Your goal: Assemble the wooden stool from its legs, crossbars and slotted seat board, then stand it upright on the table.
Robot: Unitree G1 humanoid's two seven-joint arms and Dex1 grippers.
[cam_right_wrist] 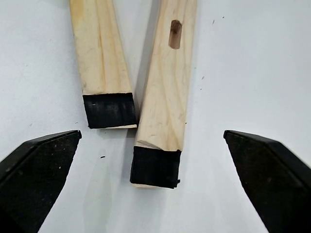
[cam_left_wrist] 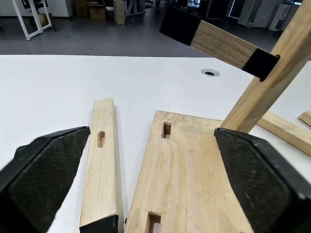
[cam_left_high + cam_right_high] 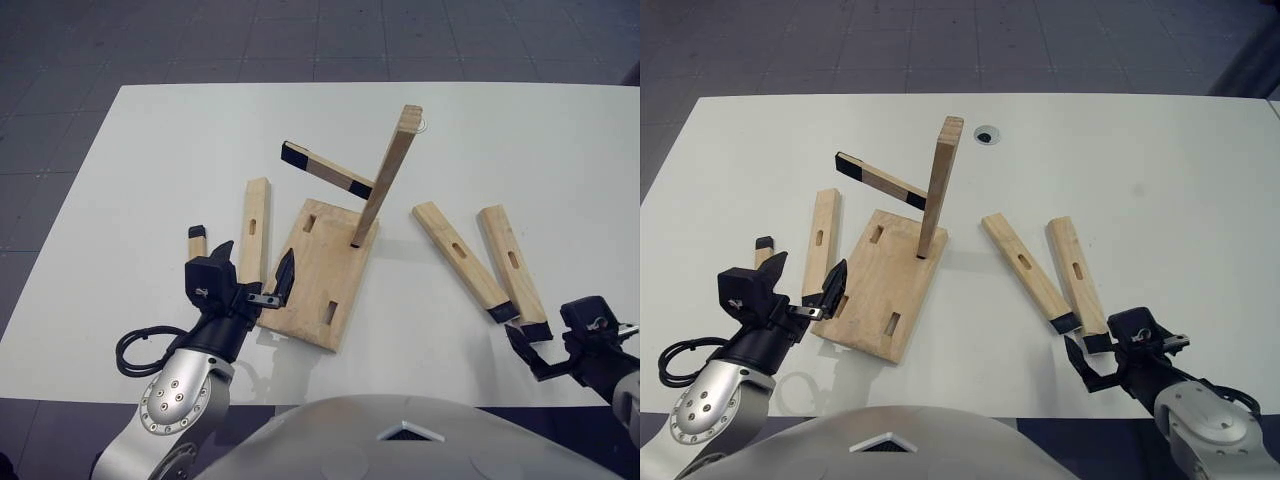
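- Seat board lies flat on the table. One leg stands tilted in its slot, and a crossbar juts from that leg.
- Left gripper, fingers apart, sits at the loose leg's near end.
- Right gripper, spread wide, faces two loose legs.
- Short piece is possibly another crossbar.

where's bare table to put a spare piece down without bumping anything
Bare table left of the short black-tipped piece, and right of the rightmost leg. Crowded mid-table: seat board, its upright leg with crossbar, left tool by a loose leg.
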